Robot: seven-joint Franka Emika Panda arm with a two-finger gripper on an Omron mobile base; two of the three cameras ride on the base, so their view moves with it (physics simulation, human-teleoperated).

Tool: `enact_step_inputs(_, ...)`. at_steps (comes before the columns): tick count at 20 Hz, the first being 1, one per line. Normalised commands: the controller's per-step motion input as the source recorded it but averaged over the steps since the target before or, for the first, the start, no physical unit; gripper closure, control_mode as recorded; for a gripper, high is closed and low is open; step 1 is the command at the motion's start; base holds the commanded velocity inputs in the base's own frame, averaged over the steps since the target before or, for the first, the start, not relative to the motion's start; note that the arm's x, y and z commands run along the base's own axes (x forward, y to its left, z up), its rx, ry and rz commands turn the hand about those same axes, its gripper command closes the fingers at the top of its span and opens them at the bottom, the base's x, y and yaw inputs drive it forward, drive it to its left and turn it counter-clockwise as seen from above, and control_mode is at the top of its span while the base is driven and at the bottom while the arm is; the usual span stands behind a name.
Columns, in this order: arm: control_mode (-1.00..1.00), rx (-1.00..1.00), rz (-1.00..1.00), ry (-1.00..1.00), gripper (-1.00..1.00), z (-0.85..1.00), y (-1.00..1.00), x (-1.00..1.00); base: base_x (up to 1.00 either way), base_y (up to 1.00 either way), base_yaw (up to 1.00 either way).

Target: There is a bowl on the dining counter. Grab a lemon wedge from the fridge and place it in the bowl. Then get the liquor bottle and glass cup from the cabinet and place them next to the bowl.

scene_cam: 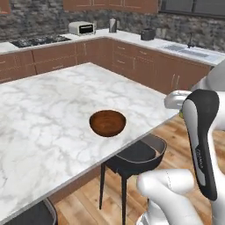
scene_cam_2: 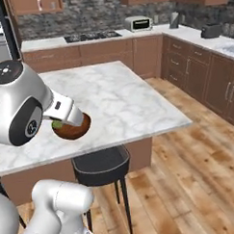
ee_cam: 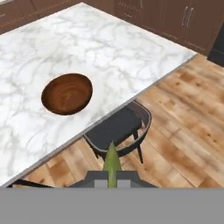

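The gripper's fingers (ee_cam: 127, 176) are clamped on the tiny, light, soft and likely slippery lemon wedge (ee_cam: 112, 164), pinched at its thick end, above the stool (ee_cam: 118, 127) beside the dining counter (ee_cam: 131, 57), short of the wooden bowl (ee_cam: 67, 93).

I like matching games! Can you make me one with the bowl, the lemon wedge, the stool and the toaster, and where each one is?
Things:
1. bowl
2. lemon wedge
3. stool
4. toaster

Places:
A. pinched in the shut tool
B. on the far counter by the stone wall
C. on the dining counter, near its edge
D. on the wooden floor, tucked at the dining counter's edge

Pairs: 1-C, 2-A, 3-D, 4-B
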Motion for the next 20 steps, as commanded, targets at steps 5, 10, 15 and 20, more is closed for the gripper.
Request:
enact_step_inputs(5,1.0,0.0,0.0,0.0,1.0,0.0,0.0,0.0,0.69,0.05,0.66)
enact_step_inputs(10,1.0,0.0,0.0,0.0,1.0,0.0,0.0,0.0,0.88,0.01,0.61)
enact_step_inputs(15,1.0,0.0,0.0,0.0,1.0,0.0,0.0,0.0,0.96,0.0,0.53)
enact_step_inputs(20,-1.0,0.0,0.24,0.2,1.0,-0.29,-0.16,0.7,0.19,0.0,0.09)
